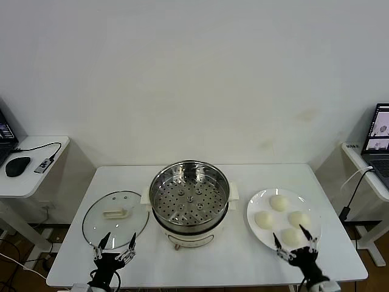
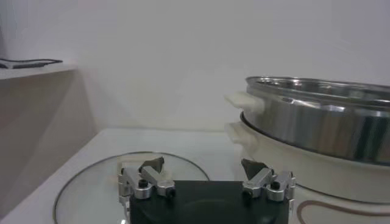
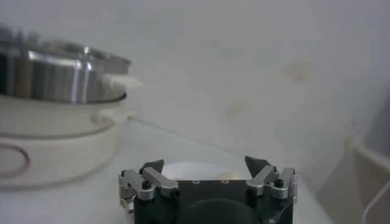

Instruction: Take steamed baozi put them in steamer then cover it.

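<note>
The steel steamer stands at the table's middle on its cream base, its perforated tray bare. Several cream-white baozi lie on a white plate to its right. The glass cover with a cream bar handle lies flat on the table to the steamer's left. My left gripper is open at the cover's near edge, empty. My right gripper is open at the plate's near edge, well above the table. The steamer and cover show past my left gripper. My right gripper faces the plate.
The white table fills the front. Side desks stand at both sides: the left desk holds a mouse and cables, the right one a laptop. A white wall is behind.
</note>
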